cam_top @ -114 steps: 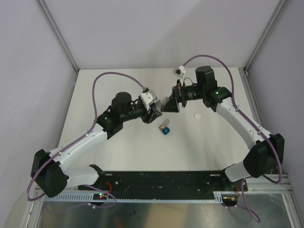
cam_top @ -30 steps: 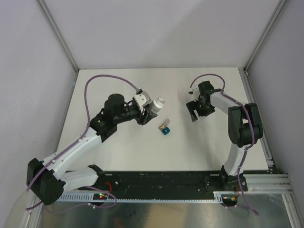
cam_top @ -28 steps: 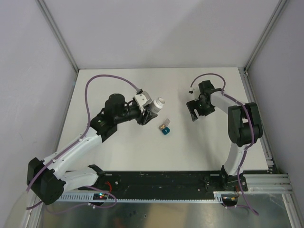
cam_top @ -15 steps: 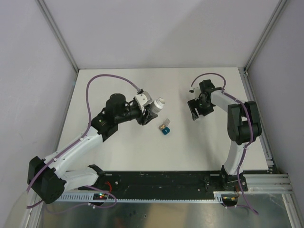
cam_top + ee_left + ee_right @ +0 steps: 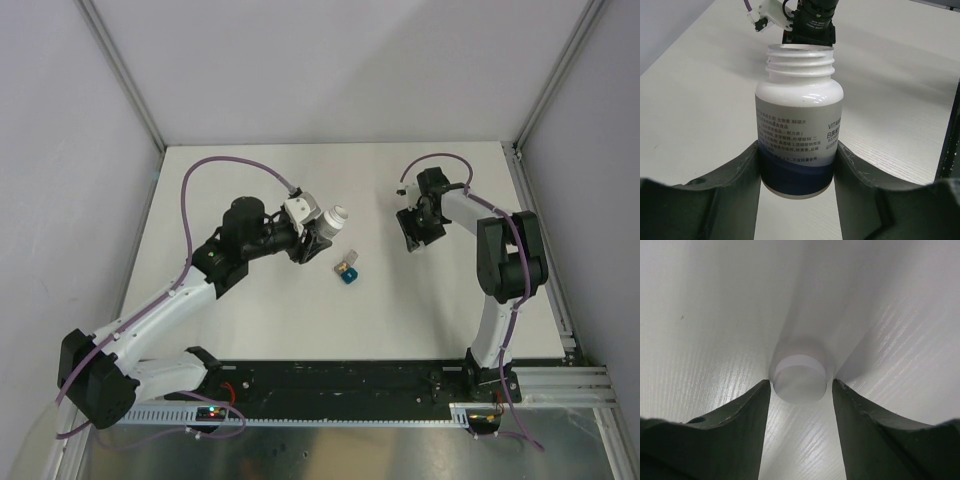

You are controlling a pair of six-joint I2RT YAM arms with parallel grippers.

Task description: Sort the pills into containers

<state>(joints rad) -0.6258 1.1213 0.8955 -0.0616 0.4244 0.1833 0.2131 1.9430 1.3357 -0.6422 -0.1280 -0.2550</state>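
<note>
White bottle (image 5: 799, 120) — snug in left pincer (image 5: 797, 152)

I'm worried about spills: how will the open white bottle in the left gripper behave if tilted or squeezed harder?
The bottle is open at the top, so tilting would probably spill any contents. Its glossy round wall might slip or twist in the left gripper. It looks like rigid plastic, unlikely to buckle.

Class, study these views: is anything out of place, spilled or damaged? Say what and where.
The white plastic pill bottle held in the left gripper is open, threads bare. A white round cap lies apart on the table, straddled by the right gripper. No spill or damage shows.
</note>
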